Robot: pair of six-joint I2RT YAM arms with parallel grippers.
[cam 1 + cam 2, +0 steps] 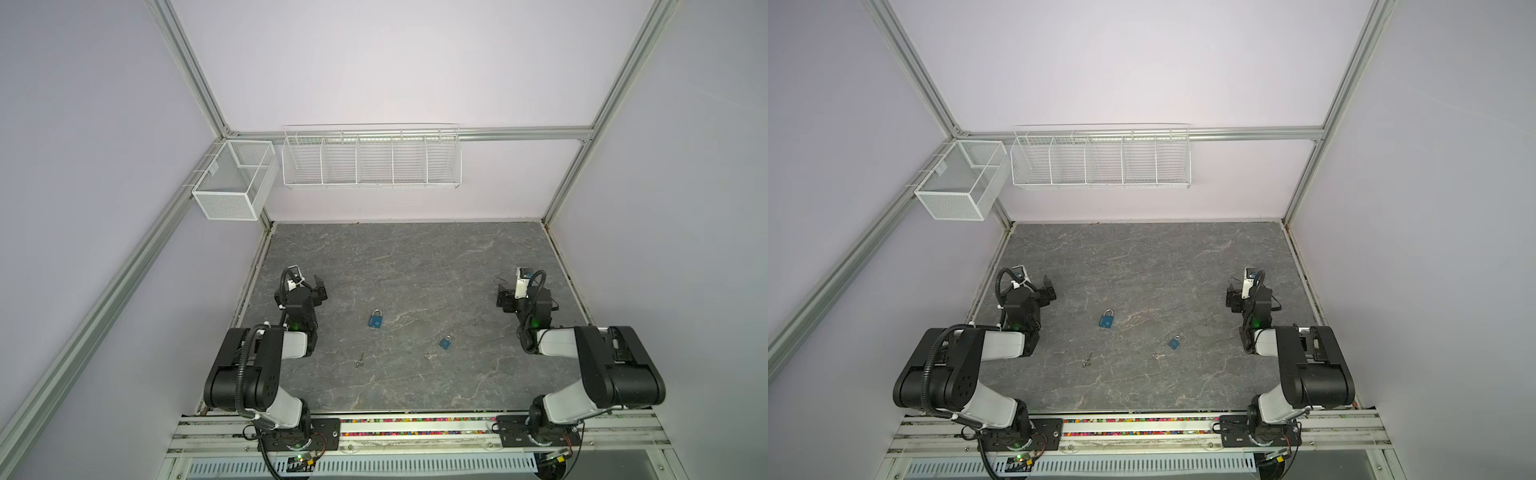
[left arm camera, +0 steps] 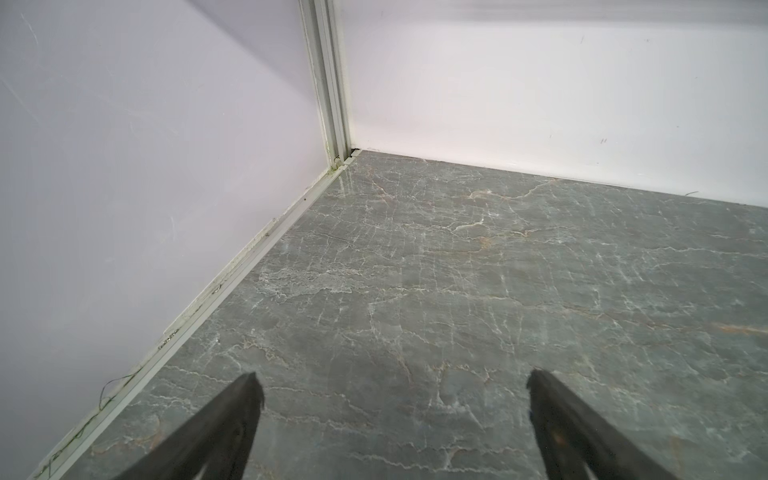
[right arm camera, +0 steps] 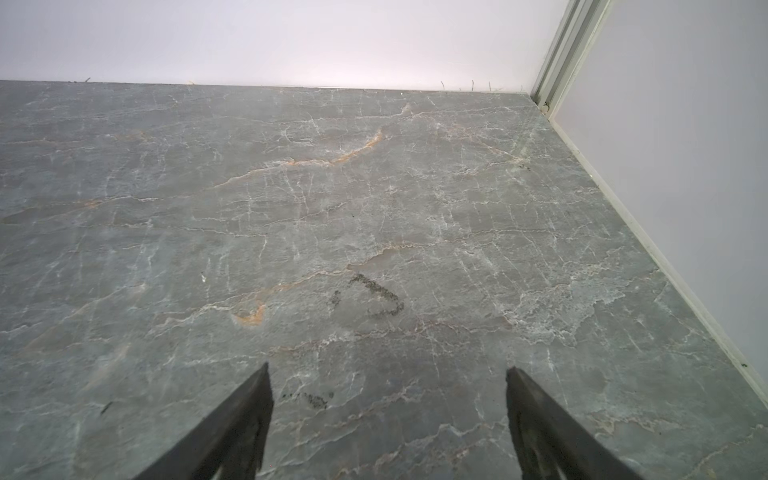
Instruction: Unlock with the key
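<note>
Found the larger blue padlock (image 1: pixel 375 320) lying flat near the middle of the grey marbled tabletop (image 1: pixel 415 257), shackle toward the back wall. Spotted a smaller blue padlock (image 1: pixel 445 342) nearer the front and further right, well apart from the first. Picked out a small metal key (image 1: pixel 359 360) on the stone in front of the larger blue padlock and slightly left, touching nothing else; too small to make out its shape. Noted another small metallic piece (image 1: pixel 428 355) just beside the smaller blue padlock, on its front-left; could not tell whether key or ring.

Saw the left gripper (image 2: pixel 392 384) with its claw spread wide over bare stone near the left wall, pinching nothing. Saw the right gripper (image 3: pixel 386 376) spread wide too, over bare stone toward the right edge, nothing between its fingers. Judged both well apart from padlocks and key.

Noted a white wire rack (image 1: pixel 371 156) and a mesh basket (image 1: pixel 232 187) hung on the frame behind the tabletop.
</note>
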